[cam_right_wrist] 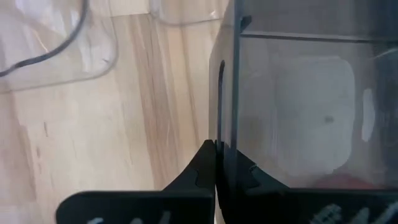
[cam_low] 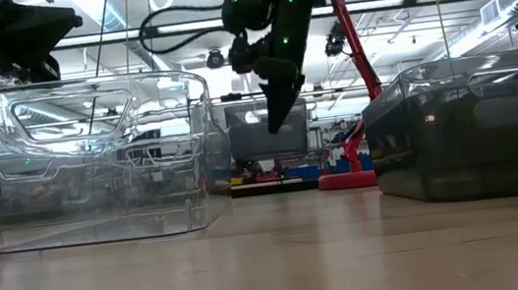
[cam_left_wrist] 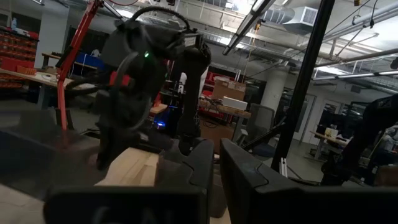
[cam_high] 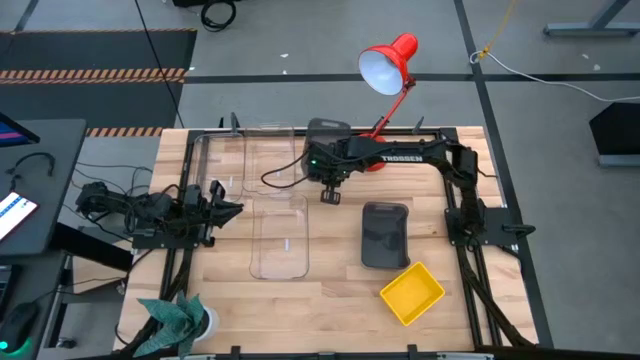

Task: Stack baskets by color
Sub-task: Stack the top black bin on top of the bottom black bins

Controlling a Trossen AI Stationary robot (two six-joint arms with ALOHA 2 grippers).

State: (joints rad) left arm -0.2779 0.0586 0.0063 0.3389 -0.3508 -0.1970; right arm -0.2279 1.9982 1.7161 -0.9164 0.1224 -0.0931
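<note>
1. Right gripper (cam_high: 330,195), seen from above, hangs over mid-table beside the back grey basket (cam_high: 326,135); clear baskets (cam_high: 279,236) lie to its left, another grey basket (cam_high: 385,234) and the yellow basket (cam_high: 412,293) nearer you.
2. Low view: it hangs clear of the wood.
3. Right wrist: fingers (cam_right_wrist: 199,171) pinched together, seemingly on a grey basket wall (cam_right_wrist: 225,93).
4. Left gripper (cam_high: 222,208) waits at the left edge, nearly closed, empty.

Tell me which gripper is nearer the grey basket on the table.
Right. The right gripper hangs just beyond the grey basket, toward the lamp. The left gripper sits across the clear baskets.
</note>
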